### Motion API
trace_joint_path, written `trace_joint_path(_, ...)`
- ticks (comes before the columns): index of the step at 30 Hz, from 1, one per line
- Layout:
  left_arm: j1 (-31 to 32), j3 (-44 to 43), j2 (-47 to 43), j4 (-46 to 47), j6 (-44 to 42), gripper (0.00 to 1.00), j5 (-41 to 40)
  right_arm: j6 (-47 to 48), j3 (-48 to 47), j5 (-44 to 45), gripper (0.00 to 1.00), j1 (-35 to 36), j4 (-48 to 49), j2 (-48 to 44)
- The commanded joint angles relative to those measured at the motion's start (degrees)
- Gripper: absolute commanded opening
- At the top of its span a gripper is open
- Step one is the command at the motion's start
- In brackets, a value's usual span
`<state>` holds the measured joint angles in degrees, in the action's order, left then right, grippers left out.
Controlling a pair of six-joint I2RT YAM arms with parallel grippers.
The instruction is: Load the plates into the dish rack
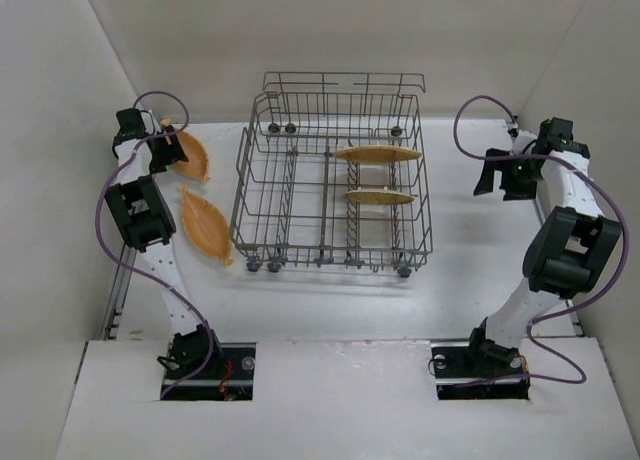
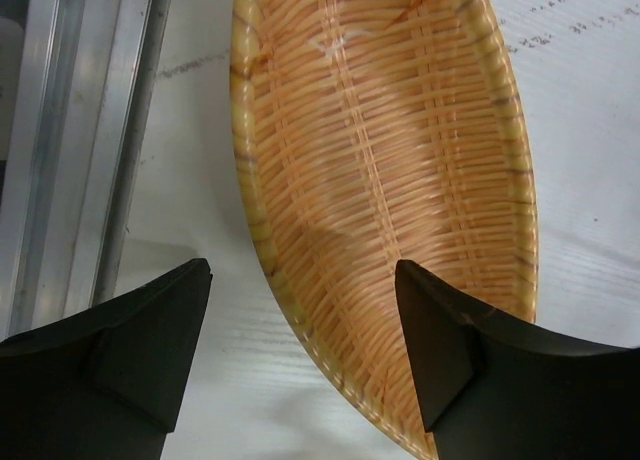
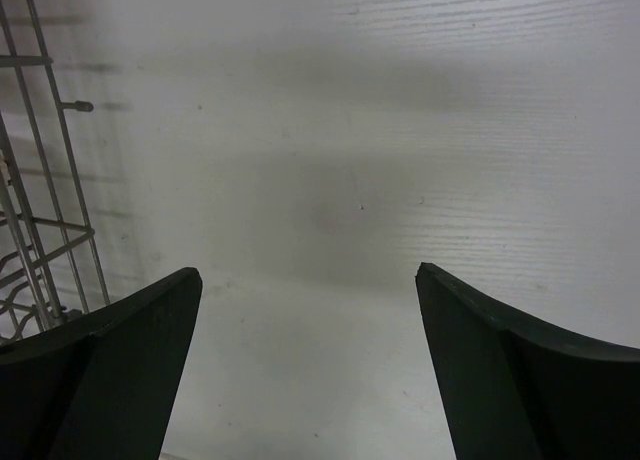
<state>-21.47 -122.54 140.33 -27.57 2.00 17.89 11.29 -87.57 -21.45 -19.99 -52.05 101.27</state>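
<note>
The grey wire dish rack [image 1: 333,175] stands mid-table with two orange-tan plates on edge between its tines, one [image 1: 377,153] behind the other [image 1: 379,197]. Two leaf-shaped woven plates lie flat left of the rack, one [image 1: 205,226] nearer and one [image 1: 191,155] at the far left. My left gripper [image 1: 165,152] is open right over the far plate [image 2: 390,180]; its right finger is above the weave, its left finger above the table, straddling the rim. My right gripper [image 1: 497,176] is open and empty over bare table right of the rack [image 3: 40,210].
An aluminium rail [image 2: 85,150] runs along the table's left edge beside the far plate. White walls enclose the table on three sides. Both arm bases sit at the near edge.
</note>
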Motion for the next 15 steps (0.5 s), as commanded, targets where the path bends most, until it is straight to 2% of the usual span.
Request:
trace_joint_path(1,0.2,-3.9,0.3,0.6,0.2,0.68,-0.2,1.6,-3.5,-0.3,0.95,0.3,-1.0,1.0)
trace_joint_path(15,1.6,-6.0,3.5,1.5,-1.0,0.17,-2.5,2.5,-6.7,-0.6,0.95,0.3,-3.5,3.6)
